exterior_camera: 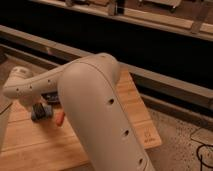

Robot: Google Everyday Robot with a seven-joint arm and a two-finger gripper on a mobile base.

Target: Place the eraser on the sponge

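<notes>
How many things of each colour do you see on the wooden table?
Blue-grey: 1, the sponge
Orange-red: 1, the stick
Total: 2
The gripper hangs under the arm, above the sponge.

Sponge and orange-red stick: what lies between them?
Camera view: apparently only a sliver of bare wooden table between the sponge and the orange-red stick. The end effector hangs over the sponge, largely hidden by the arm.

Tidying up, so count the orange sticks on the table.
1: the orange stick lies on the table beside the sponge, just by the gripper. The arm may hide more.
</notes>
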